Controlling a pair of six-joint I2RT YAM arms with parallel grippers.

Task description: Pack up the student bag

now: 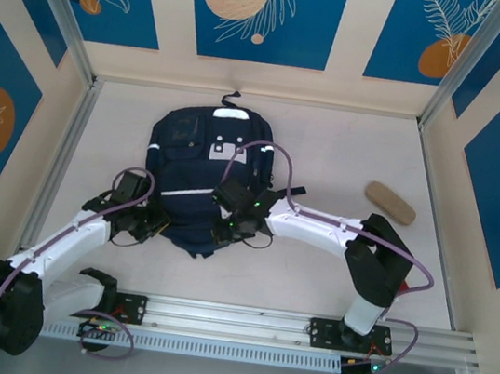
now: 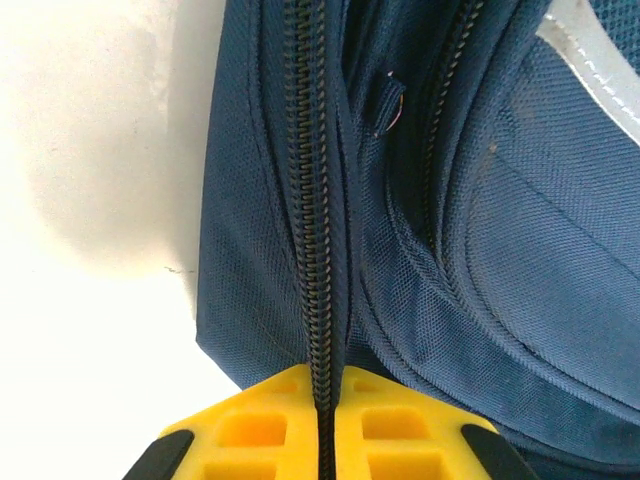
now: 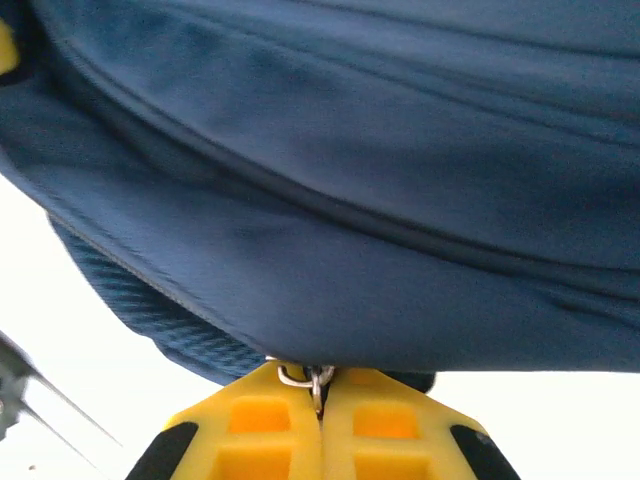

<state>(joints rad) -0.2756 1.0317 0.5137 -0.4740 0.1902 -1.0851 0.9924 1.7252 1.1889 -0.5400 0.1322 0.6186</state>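
Holding the student bag [image 1: 204, 166], lying on the desk [image 1: 341, 144] toward its far edge, I am clamping my left hand [image 2: 325, 425] on its zip seam [image 2: 315, 200] and my right hand [image 3: 320, 410] on the metal zip pull [image 3: 318, 380]. I should be drawing it steadily, seam taut. A tan pouch [image 1: 390, 203] is lying near the right edge, obstructing nothing.

The pale table [image 1: 349, 155] carries the navy student bag [image 1: 184, 154], lying flat near its middle. Off to the right, well apart from it, lies a tan oblong pouch [image 1: 390, 203].
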